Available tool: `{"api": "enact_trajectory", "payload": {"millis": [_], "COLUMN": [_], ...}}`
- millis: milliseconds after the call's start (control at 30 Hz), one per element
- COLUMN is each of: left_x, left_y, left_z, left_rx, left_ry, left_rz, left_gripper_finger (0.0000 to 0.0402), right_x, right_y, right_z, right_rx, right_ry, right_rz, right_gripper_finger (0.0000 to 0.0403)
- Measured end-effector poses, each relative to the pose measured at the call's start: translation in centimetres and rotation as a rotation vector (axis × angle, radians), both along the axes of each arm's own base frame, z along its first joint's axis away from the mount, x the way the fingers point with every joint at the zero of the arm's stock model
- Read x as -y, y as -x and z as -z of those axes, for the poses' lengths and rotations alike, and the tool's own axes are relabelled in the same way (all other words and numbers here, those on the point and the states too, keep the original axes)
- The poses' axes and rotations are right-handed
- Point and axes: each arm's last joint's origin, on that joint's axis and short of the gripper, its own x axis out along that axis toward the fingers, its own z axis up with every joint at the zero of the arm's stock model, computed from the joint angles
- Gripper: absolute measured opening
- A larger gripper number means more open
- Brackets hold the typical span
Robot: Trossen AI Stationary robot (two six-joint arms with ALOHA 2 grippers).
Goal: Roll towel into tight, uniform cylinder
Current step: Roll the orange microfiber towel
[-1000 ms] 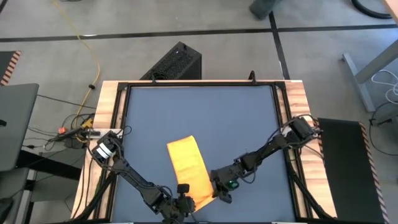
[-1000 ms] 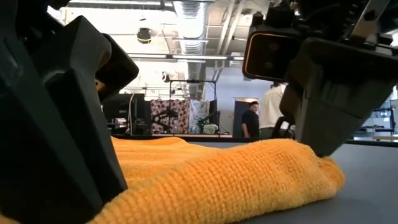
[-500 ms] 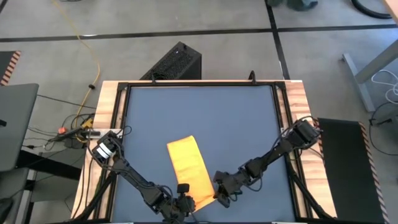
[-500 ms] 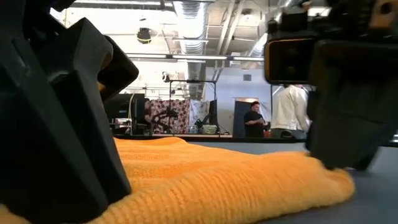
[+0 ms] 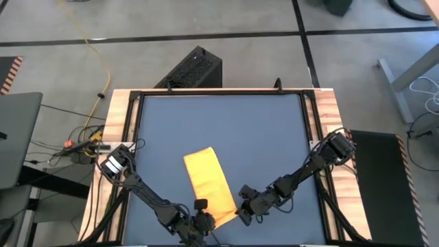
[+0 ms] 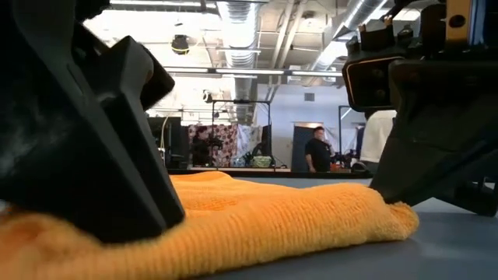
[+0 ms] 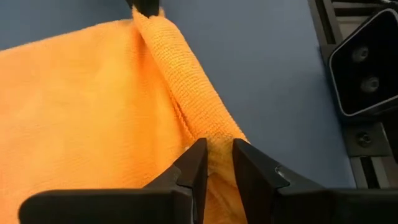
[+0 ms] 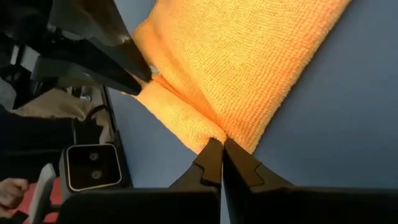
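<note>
Towel (image 5: 208,185) near edge now lifted into a small fold on the bench (image 5: 260,130); left gripper (image 7: 214,165) is part open at one end and right gripper (image 8: 219,154) pinches the other. Roll just starting.

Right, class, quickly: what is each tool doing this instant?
Left tool: part open at the yellow towel's near corner.
Right tool: closed on the towel's other near corner.

The far half of the table (image 5: 219,116) lies bare — broad room to pass there; the near edge is crowded; the towel (image 5: 208,184) runs as a folded strip toward it, with the left gripper (image 5: 204,218) part open at one near corner and the right gripper (image 5: 241,215) clamped on the other (only a thin gap between them); the two arms slant inward, barring both near corners.
</note>
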Motion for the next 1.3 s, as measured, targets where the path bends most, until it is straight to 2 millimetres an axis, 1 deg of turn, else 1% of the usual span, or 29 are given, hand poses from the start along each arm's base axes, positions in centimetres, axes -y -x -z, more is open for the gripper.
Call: {"api": "enact_trajectory", "payload": {"millis": [100, 200, 300, 500, 600, 633, 733, 833, 1000, 1067, 1300], "left_x": [0.0, 0.3, 0.9, 2.5, 2.7, 2.7, 2.6, 2.6, 2.0, 1.7, 0.9], "left_y": [0.6, 1.2, 1.8, 3.3, 3.5, 3.5, 2.5, 1.7, 1.5, 1.4, 1.5], "left_z": [-1.3, -2.8, -3.3, -3.3, -3.3, -3.2, -2.2, -1.2, -1.2, -1.0, -0.4], "left_rx": [0.023, 0.089, 0.132, 0.141, 0.141, 0.140, 0.147, 0.147, 0.129, 0.107, 0.030], "left_ry": [-0.036, -0.082, -0.127, -0.196, -0.201, -0.194, -0.179, -0.175, -0.204, -0.189, -0.162], "left_rz": [-0.011, -0.038, -0.023, 0.073, 0.093, 0.095, 0.101, 0.139, 0.114, 0.102, 0.043], "left_gripper_finger": [0.0077, 0.0078, 0.0078, 0.0078, 0.0078, 0.0078, 0.0074, 0.0059, 0.0020, 0.0006, 0.0000], "right_x": [0.1, 0.1, 0.3, 0.7, 0.9, 0.9, 1.0, 1.0, 1.0, 1.0, 1.0], "right_y": [0.0, -0.1, -0.2, -0.4, -0.6, -0.6, -0.6, -0.6, -0.6, -0.6, -0.6], "right_z": [0.0, 0.0, 0.0, 0.0, 0.0, 0.0, 0.0, 0.0, 0.0, 0.0, 0.0], "right_rx": [-0.001, -0.002, -0.003, 0.000, -0.001, -0.001, 0.002, 0.006, 0.008, 0.008, 0.009], "right_ry": [0.000, 0.001, 0.001, 0.008, 0.007, 0.008, 0.012, 0.014, 0.016, 0.016, 0.016], "right_rz": [0.003, 0.004, 0.008, 0.016, 0.021, 0.022, 0.018, 0.013, 0.010, 0.010, 0.010], "right_gripper_finger": [0.0024, 0.0024, 0.0024, 0.0024, 0.0024, 0.0024, 0.0024, 0.0024, 0.0024, 0.0024, 0.0024]}}
